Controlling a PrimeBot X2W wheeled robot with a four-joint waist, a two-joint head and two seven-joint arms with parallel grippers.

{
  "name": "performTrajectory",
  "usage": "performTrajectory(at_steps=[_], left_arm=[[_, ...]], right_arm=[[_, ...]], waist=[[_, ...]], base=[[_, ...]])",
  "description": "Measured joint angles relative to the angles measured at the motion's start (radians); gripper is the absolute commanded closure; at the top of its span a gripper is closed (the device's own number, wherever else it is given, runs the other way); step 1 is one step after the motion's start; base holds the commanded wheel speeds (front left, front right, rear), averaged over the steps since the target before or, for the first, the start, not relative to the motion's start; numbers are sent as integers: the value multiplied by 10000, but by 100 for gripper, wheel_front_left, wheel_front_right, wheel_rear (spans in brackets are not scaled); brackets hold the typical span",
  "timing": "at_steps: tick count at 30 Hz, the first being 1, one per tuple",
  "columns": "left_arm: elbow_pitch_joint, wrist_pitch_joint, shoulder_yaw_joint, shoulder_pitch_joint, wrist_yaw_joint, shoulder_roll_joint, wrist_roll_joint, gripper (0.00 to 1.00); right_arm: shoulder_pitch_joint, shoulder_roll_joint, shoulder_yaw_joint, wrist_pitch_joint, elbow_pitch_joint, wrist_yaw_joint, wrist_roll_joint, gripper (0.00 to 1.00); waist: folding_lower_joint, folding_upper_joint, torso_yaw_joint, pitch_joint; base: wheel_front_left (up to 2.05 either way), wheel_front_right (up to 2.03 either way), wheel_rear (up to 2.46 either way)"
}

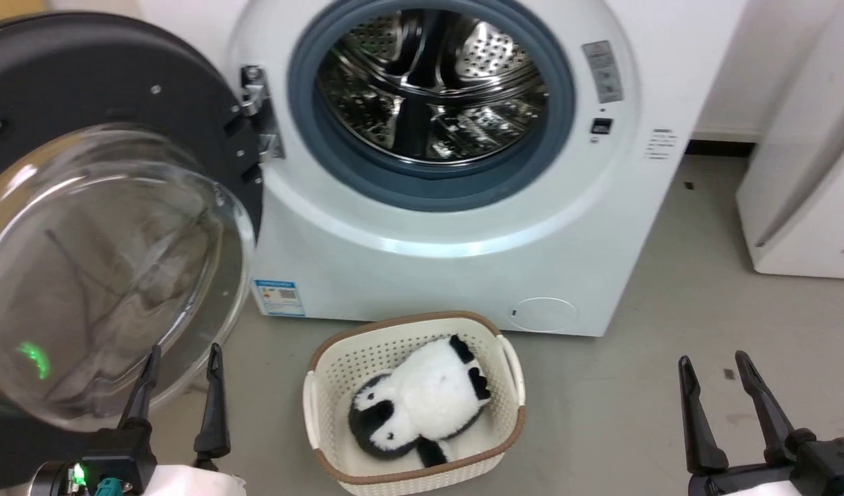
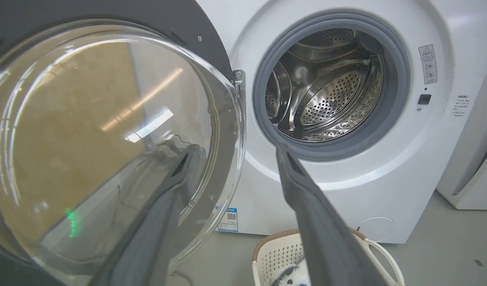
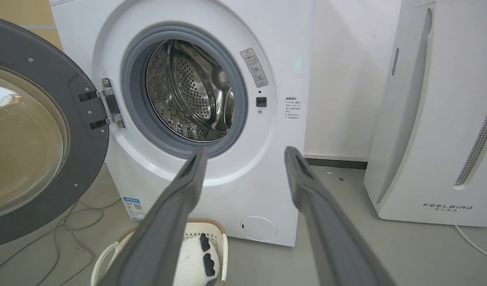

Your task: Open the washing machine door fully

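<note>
One white washing machine stands ahead; the washing machine door hangs swung wide on its left hinge. The left gripper, fingers spread and empty, sits by the glass bowl; the right gripper, likewise spread, is well apart. Any last push, I judge, belongs gently on the dark rim.

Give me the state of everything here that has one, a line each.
washing machine door: swung wide open, inner face showing.
drum: exposed, looks empty.
basket: on the floor before the washing machine, holding the plush toy.
plush toy: lying in the basket.
left gripper: open, empty, beside the door's glass.
right gripper: open, empty.
</note>
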Motion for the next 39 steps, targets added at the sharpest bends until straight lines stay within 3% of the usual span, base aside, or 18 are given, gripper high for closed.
performTrajectory(at_steps=[8, 9, 39], left_arm=[[247, 0, -132, 176, 25, -40, -58, 0], [303, 0, -146, 202, 33, -38, -59, 100], [228, 523, -382, 187, 161, -59, -58, 100]], right_arm=[[-2, 0, 163, 0, 13, 0, -2, 0], [-2, 0, 182, 0, 19, 0, -2, 100], [-105, -2, 198, 506, 56, 0, -194, 100]], waist=[[0, 0, -770, -64], [0, 0, -847, -72], [0, 0, -858, -71]], base=[[0, 0, 0], [0, 0, 0], [0, 0, 0]])
